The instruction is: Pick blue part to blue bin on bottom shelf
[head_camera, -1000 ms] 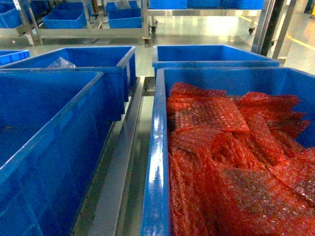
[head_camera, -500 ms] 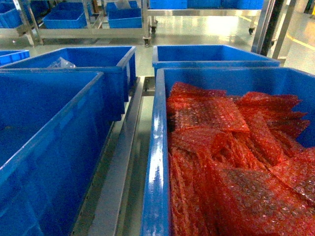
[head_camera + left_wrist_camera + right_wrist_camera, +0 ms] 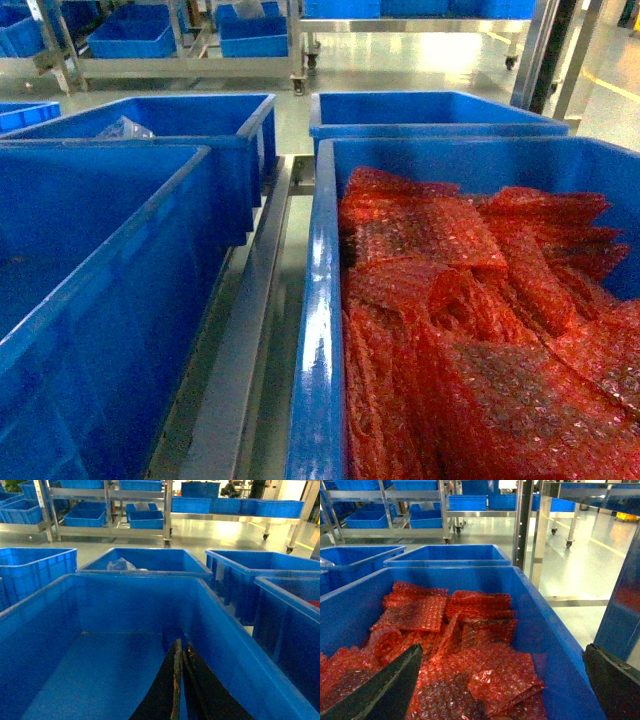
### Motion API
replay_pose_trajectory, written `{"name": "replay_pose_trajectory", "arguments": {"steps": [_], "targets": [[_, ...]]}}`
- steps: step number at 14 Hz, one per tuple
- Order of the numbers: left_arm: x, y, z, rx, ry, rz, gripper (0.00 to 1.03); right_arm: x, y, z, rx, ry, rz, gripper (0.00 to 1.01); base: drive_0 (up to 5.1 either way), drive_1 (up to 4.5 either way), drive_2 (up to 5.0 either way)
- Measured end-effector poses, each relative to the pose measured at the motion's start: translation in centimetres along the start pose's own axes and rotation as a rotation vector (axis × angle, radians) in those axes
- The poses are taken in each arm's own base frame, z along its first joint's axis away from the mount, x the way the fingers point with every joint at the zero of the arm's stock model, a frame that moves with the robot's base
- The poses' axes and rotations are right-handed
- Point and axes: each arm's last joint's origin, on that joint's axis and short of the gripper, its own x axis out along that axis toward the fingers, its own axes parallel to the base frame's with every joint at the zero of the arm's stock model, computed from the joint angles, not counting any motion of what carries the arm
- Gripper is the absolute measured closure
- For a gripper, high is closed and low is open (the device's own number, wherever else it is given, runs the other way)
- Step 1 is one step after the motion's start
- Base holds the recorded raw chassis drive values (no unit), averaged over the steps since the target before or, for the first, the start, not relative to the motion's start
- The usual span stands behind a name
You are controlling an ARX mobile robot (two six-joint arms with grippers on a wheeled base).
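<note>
Left bin [image 3: 90, 300]: you've got a big blue plastic crate here, smooth walls, ribbed rim; a dark blue part shows on its floor in the left wrist view.
Left gripper [image 3: 180, 667]: hangs over that crate, black fingers pressed together with no gap, nothing between them (tips only, rest out of frame).
Far-left bin [image 3: 180, 125]: behind the left one, holds a crumpled clear plastic bag [image 3: 122, 128]; can't tell what's in the bag.
Rail [image 3: 250, 330]: flat dull steel strip running away from you between the two near crates.
Right bin [image 3: 318, 330]: same blue crate, glossy rim, piled with red bubble-wrap pouches [image 3: 450, 300], flat, soft, bumpy, overlapping at all angles.
Right gripper [image 3: 500, 680]: spread wide over the pouches, one black finger low left, the other low right past the crate wall, holding nothing.
Blue part: you can see it in the left wrist view, in the left crate just beyond the fingertips.
Nearer arm: my guess is the left, since its fingertips are right by the blue part.
Bottom shelf [image 3: 107, 530]: steel rack well ahead across the floor, blue bins [image 3: 87, 516] on its low tier; both arms are far from it.
</note>
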Motion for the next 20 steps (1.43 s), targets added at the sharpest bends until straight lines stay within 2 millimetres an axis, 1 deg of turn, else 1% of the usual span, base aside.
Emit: {"name": "replay_pose_trajectory", "arguments": {"steps": [8, 10, 11, 12, 14, 15, 17, 18, 19, 20], "targets": [[-1.2, 0.0, 0.0, 0.000, -0.006, 0.000, 1.01, 0.0, 0.0, 0.0, 0.000, 0.000, 0.000, 0.03, 0.0, 0.00, 0.0], [-2.2, 0.0, -0.5, 0.000, 0.033, 0.002, 1.01, 0.0, 0.0, 0.0, 0.000, 0.000, 0.000, 0.03, 0.0, 0.00, 0.0], [-2.3, 0.0, 0.0, 0.001, -0.013, 0.004, 1.01, 0.0, 0.0, 0.0, 0.000, 0.000, 0.000, 0.03, 0.0, 0.00, 0.0], [-2.3, 0.0, -0.4, 0.002, 0.018, 0.000, 1.01, 0.0, 0.0, 0.0, 0.000, 0.002, -0.002, 0.03, 0.0, 0.00, 0.0], [-2.3, 0.0, -0.3, 0.002, 0.010, 0.001, 1.01, 0.0, 0.0, 0.0, 0.000, 0.000, 0.000, 0.03, 0.0, 0.00, 0.0], [-2.3, 0.0, -0.3, 0.002, 0.009, 0.000, 0.95, 0.0, 0.0, 0.0, 0.000, 0.000, 0.000, 0.03, 0.0, 0.00, 0.0], [-2.3, 0.0, -0.3, 0.002, 0.009, 0.001, 0.68, 0.0, 0.0, 0.0, 0.000, 0.000, 0.000, 0.03, 0.0, 0.00, 0.0], [-2.3, 0.0, -0.3, 0.002, 0.009, 0.000, 0.43, 0.0, 0.0, 0.0, 0.000, 0.000, 0.000, 0.03, 0.0, 0.00, 0.0], [-2.3, 0.0, -0.3, 0.002, 0.009, 0.000, 0.13, 0.0, 0.0, 0.0, 0.000, 0.000, 0.000, 0.03, 0.0, 0.00, 0.0], [-2.3, 0.0, -0.3, 0.003, 0.009, 0.001, 0.03, 0.0, 0.0, 0.0, 0.000, 0.000, 0.000, 0.03, 0.0, 0.00, 0.0]]}}
